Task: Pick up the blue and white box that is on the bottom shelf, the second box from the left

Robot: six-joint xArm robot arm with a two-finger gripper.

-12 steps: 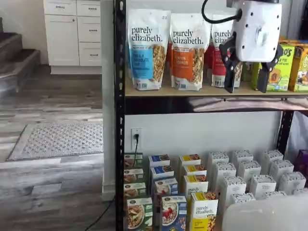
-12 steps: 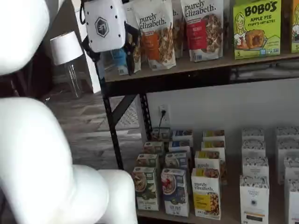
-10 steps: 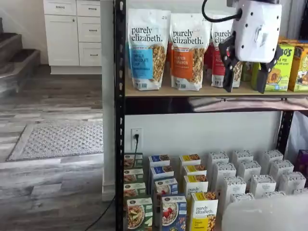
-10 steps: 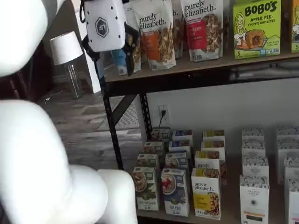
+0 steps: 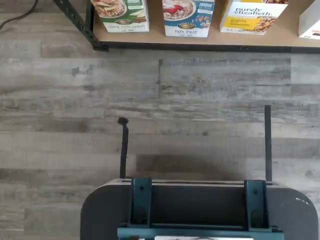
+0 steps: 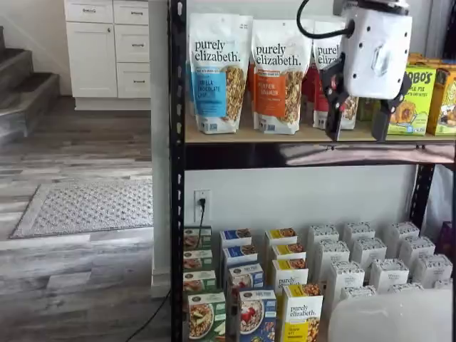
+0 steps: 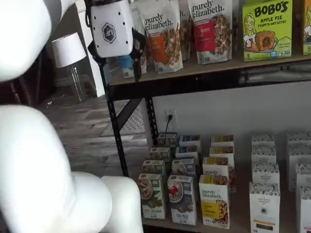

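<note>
The blue and white box (image 6: pixel 256 315) stands upright in the front row of the bottom shelf (image 7: pixel 239 213), between a green-fronted box (image 6: pixel 206 315) and a yellow-fronted box (image 6: pixel 301 318). Both shelf views show it, the other at the box (image 7: pixel 182 199). The wrist view shows the box (image 5: pixel 187 17) on the shelf board (image 5: pixel 200 42) beyond bare floor. My gripper (image 6: pixel 356 132) hangs high in front of the upper tier, far above the box. Its two black fingers stand apart, open, with nothing between them. The gripper (image 7: pixel 120 75) shows the same way there.
Granola bags (image 6: pixel 217 71) and Bobo's boxes (image 7: pixel 267 29) fill the upper tier. Rows of white boxes (image 6: pixel 367 267) stand right of the coloured ones. A black rack post (image 6: pixel 177 171) rises at the left. The arm's white body (image 7: pixel 43 165) fills the foreground. Wood floor (image 5: pixel 160 110) lies before the rack.
The gripper has barely moved in front of the upper tier. Its fingers stay apart. The boxes have not moved.
</note>
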